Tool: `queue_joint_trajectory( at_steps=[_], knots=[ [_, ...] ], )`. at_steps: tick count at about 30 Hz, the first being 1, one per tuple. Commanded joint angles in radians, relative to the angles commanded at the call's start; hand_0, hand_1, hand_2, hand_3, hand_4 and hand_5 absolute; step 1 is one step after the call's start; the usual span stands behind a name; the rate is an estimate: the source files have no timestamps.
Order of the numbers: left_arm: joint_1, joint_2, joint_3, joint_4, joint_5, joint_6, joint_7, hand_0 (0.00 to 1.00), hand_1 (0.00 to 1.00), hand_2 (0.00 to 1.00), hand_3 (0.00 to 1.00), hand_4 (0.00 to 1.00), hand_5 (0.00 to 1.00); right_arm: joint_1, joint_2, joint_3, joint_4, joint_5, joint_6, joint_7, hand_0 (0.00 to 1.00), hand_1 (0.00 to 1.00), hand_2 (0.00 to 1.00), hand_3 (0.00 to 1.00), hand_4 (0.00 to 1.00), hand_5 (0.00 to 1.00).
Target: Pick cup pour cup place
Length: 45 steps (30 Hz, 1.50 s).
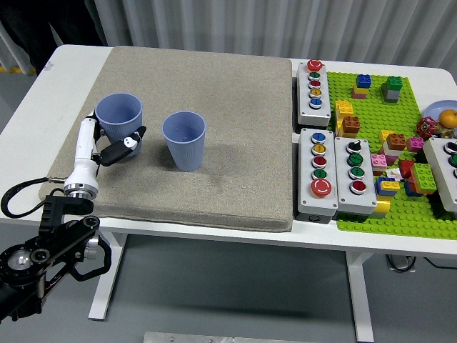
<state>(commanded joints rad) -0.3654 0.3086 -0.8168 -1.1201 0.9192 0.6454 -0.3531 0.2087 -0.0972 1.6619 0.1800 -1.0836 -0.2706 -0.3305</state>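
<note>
Held cup: the left hand (107, 146) was wrapped round the lower wall of one blue cup (120, 123); you had the white fingers (88, 139) on its left side and a black-tipped finger across its front; the cup was held upright just above the grey mat (235, 107), mouth up, toward the mat's left edge.
Second cup: its twin (184, 140) stood upright just to the right, near but not touching; nothing held it.
Right hand: not in the picture.
Weight: both cups looked like thin ribbed plastic, so judge them light; whether either held anything could not be told from above.
Stiffness: a thin wall of that kind likely gives under a hard squeeze; you would want a moderate clench, enough to hold without ovalling the rim.
Slip: the ribbing probably offered some bite, yet smooth plastic against hard fingers can still slide; the taper, wider toward the top, would work against a downward slip.
Where to hold: low to middle of the wall, as you had it, kept the rim clear for tipping; a hold nearer the rim would probably flex more.
Footing: the mat looked soft and a little grippy, so a set-down cup should stay put; a light empty cup tips easily if a finger drags on leaving.
Step in hand: the cup looked close to being set down, the fingers not yet off.
Neighbours: button boxes (319, 174) and a green brick plate (414, 93) lay well apart on the right, out of your way.
</note>
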Motion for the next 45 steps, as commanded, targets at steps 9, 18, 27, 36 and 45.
queue_joint_trajectory(
  at_steps=[9,18,27,36,45],
  knots=[
    [0.0,-0.009,0.0,0.019,-0.014,0.0,-0.016,0.569,0.602,0.785,0.671,0.729,0.212,0.002,0.002,0.001,0.0,0.004,-0.001,0.001,0.699,0.628,0.56,0.563,0.002,0.004],
    [-0.005,-0.007,0.014,0.057,-0.059,0.0,-0.046,0.579,0.612,0.791,0.677,0.734,0.223,0.006,0.001,-0.001,0.0,0.008,-0.002,0.001,0.699,0.628,0.56,0.563,0.002,0.003],
    [-0.005,-0.008,0.014,0.078,-0.067,0.0,-0.047,0.589,0.634,0.801,0.682,0.751,0.255,0.005,0.002,0.003,0.0,0.003,-0.002,-0.001,0.699,0.628,0.56,0.563,0.002,0.005],
    [-0.005,-0.008,-0.007,0.083,-0.031,0.0,-0.014,0.667,0.704,0.866,0.791,0.896,0.417,0.006,0.002,0.001,0.0,0.007,-0.002,0.0,0.7,0.628,0.56,0.563,0.002,0.004],
    [-0.001,-0.008,-0.01,0.089,-0.029,0.0,-0.001,0.677,0.719,0.877,0.804,0.897,0.422,0.006,0.002,0.002,0.0,0.005,-0.003,-0.001,0.7,0.628,0.561,0.563,0.002,0.005]
  ],
)
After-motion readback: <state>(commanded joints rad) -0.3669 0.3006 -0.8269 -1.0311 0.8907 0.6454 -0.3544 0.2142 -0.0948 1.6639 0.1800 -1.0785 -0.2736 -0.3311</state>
